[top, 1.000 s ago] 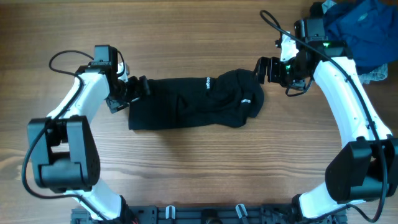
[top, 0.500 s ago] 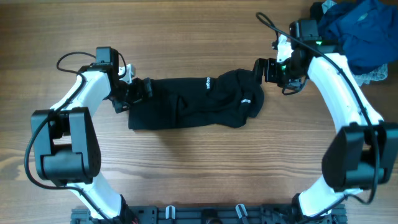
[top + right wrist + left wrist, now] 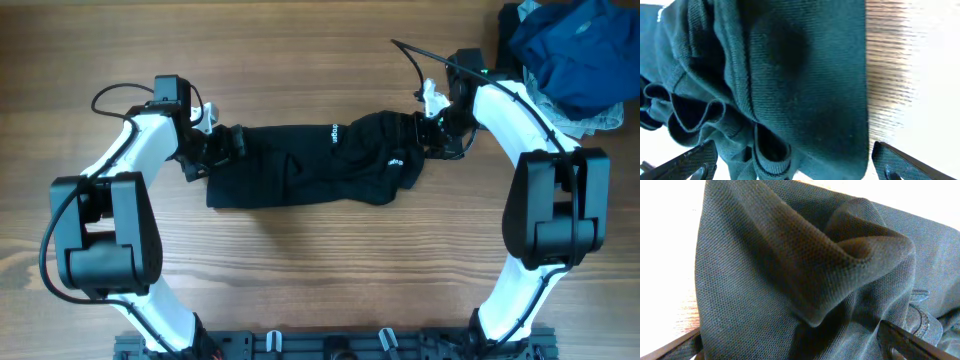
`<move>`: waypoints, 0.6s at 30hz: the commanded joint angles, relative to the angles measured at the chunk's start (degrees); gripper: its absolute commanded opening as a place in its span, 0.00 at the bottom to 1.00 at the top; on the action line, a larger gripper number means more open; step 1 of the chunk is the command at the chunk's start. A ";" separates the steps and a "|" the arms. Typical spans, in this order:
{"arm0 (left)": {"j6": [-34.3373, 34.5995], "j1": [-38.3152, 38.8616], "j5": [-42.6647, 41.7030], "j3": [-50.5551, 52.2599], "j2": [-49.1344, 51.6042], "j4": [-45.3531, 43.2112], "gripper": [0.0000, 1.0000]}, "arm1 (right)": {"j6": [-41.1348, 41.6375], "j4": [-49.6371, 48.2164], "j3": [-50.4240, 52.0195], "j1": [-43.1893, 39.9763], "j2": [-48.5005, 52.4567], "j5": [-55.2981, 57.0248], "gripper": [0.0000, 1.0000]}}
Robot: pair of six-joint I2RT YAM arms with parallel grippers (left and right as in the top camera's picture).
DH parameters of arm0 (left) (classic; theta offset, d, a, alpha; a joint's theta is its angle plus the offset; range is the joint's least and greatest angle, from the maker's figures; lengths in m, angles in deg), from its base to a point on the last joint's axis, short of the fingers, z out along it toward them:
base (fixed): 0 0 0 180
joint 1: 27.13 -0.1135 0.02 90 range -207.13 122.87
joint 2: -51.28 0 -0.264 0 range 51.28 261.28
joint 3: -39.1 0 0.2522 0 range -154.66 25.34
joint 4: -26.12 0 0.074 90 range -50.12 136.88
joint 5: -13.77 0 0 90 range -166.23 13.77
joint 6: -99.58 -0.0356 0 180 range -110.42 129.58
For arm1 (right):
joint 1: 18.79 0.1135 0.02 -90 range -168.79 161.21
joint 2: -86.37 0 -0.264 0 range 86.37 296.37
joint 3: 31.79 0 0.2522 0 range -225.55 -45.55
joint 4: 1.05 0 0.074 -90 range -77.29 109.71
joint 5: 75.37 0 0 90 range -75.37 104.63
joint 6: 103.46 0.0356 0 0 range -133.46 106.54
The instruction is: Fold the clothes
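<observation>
A black garment (image 3: 310, 165) with small white print lies stretched left to right in the middle of the wooden table. My left gripper (image 3: 222, 142) is at its left end, jaws wide open, and bunched black mesh cloth (image 3: 805, 255) fills the gap between the fingers (image 3: 790, 347). My right gripper (image 3: 425, 130) is at the garment's rumpled right end. It is also wide open, with folded cloth and a ribbed cuff (image 3: 805, 65) between its fingers (image 3: 795, 160).
A pile of blue clothes (image 3: 580, 50) lies at the back right corner, with a pale patterned cloth (image 3: 600, 120) beside it. Bare wooden table (image 3: 320, 270) lies in front of the garment.
My right gripper has moved left from beside the garment onto its right end. My left gripper has shifted slightly at the left end. The garment has kept its place.
</observation>
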 commanded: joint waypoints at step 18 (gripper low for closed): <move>-1.31 0.20 -3.08 0.94 3.34 -0.24 1.00 | 0.22 -15.56 12.41 3.87 2.80 -21.49 1.00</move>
